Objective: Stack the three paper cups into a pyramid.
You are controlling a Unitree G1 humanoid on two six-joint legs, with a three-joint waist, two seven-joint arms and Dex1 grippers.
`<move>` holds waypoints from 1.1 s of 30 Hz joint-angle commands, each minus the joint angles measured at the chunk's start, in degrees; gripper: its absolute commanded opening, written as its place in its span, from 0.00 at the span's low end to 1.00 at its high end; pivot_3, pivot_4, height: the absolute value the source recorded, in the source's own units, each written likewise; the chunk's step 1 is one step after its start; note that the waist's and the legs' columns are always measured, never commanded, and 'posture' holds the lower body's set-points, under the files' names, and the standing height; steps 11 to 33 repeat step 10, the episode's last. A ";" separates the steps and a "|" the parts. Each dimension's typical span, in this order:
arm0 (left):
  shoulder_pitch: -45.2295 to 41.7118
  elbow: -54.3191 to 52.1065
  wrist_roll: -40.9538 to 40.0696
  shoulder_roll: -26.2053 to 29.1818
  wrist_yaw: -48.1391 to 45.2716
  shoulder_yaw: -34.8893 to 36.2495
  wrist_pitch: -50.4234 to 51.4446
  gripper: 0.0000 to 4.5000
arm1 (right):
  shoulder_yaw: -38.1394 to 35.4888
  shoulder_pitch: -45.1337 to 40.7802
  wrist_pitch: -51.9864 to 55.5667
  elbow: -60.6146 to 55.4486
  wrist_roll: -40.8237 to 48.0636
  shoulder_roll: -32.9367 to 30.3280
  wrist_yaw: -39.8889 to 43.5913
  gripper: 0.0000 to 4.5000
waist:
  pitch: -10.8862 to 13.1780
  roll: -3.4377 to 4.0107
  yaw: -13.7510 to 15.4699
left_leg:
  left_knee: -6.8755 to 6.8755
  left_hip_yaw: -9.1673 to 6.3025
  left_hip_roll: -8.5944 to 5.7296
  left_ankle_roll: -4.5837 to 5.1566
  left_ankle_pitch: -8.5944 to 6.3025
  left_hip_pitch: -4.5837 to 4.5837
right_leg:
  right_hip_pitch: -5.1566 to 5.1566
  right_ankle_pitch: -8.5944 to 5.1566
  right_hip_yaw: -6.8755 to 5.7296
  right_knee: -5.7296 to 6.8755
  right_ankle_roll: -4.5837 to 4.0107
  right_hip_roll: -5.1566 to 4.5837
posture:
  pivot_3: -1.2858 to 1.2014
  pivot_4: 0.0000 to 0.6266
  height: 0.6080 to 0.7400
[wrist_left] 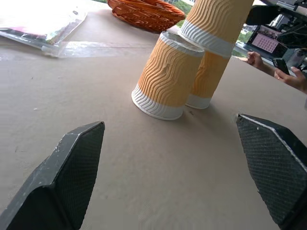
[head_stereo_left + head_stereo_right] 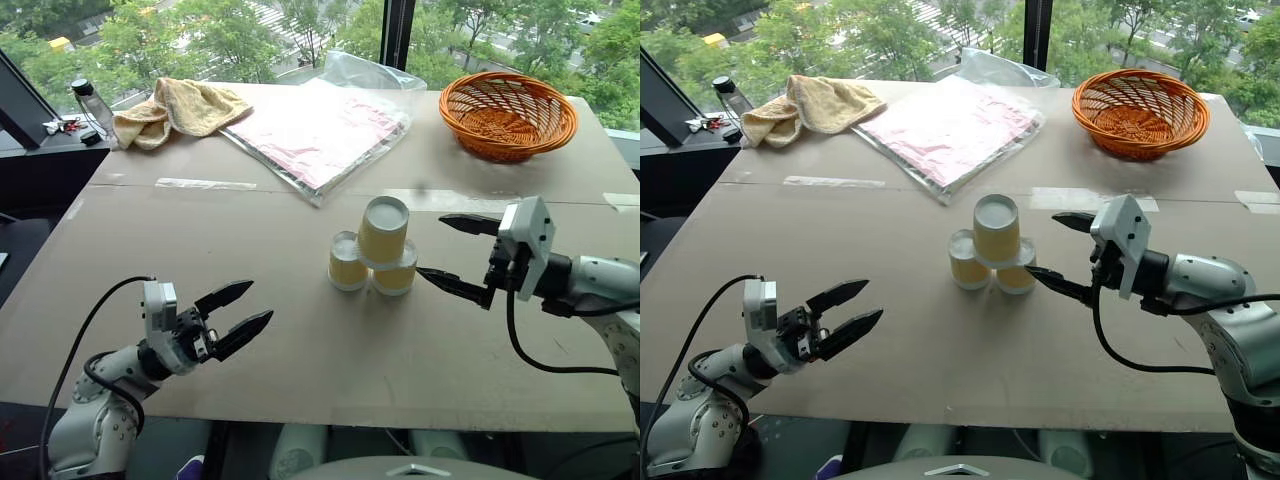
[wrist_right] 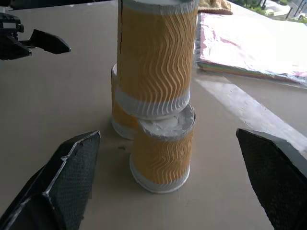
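The three paper cups stand upside down as a pyramid in the middle of the table. Two of them (image 2: pixel 347 265) (image 2: pixel 395 277) sit side by side, and the third (image 2: pixel 383 230) rests on their bases. The ribbed yellow-tan sides and white rims of the top cup (image 3: pixel 156 57) and the nearer base cup (image 3: pixel 160 153) show close up in the right wrist view. My right gripper (image 2: pixel 431 245) is open just right of the stack, apart from it and holding nothing. My left gripper (image 2: pixel 260 301) is open near the table's front left, well short of the cups (image 1: pixel 165 76).
An orange basket (image 2: pixel 507 113) sits at the back right. A pink packet in clear plastic (image 2: pixel 320 130) lies at the back middle, with a yellow towel (image 2: pixel 180 108) and a bottle (image 2: pixel 93 105) at the back left. A person's hands (image 1: pixel 288 76) are beyond the table.
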 commanded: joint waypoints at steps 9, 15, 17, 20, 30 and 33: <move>3.81 0.28 3.09 4.70 0.46 2.86 -2.03 1.00 | -10.14 24.49 -15.90 0.25 -5.71 4.14 2.08 1.00 | -0.04 -0.05 -0.30 | 0.02 0.19 0.12 -0.01 0.00 0.14 | 0.02 -0.18 0.12 0.01 0.17 0.00 | 0.52 0.24 1.00; 3.91 0.28 3.75 5.32 0.33 2.72 -2.23 1.00 | -9.81 24.78 -16.39 0.31 -5.78 4.70 1.50 1.00 | -0.04 -0.05 -0.30 | 0.02 0.19 0.12 -0.01 -0.01 0.14 | 0.02 -0.19 0.12 0.01 0.17 0.00 | 0.52 0.24 1.00; 3.91 0.28 3.75 5.32 0.33 2.72 -2.23 1.00 | -9.81 24.78 -16.39 0.31 -5.78 4.70 1.50 1.00 | -0.04 -0.05 -0.30 | 0.02 0.19 0.12 -0.01 -0.01 0.14 | 0.02 -0.19 0.12 0.01 0.17 0.00 | 0.52 0.24 1.00; 3.91 0.28 3.75 5.32 0.33 2.72 -2.23 1.00 | -9.81 24.78 -16.39 0.31 -5.78 4.70 1.50 1.00 | -0.04 -0.05 -0.30 | 0.02 0.19 0.12 -0.01 -0.01 0.14 | 0.02 -0.19 0.12 0.01 0.17 0.00 | 0.52 0.24 1.00; 3.91 0.28 3.75 5.32 0.33 2.72 -2.23 1.00 | -9.81 24.78 -16.39 0.31 -5.78 4.70 1.50 1.00 | -0.04 -0.05 -0.30 | 0.02 0.19 0.12 -0.01 -0.01 0.14 | 0.02 -0.19 0.12 0.01 0.17 0.00 | 0.52 0.24 1.00; 3.91 0.28 3.75 5.32 0.33 2.72 -2.23 1.00 | -9.81 24.78 -16.39 0.31 -5.78 4.70 1.50 1.00 | -0.04 -0.05 -0.30 | 0.02 0.19 0.12 -0.01 -0.01 0.14 | 0.02 -0.19 0.12 0.01 0.17 0.00 | 0.52 0.24 1.00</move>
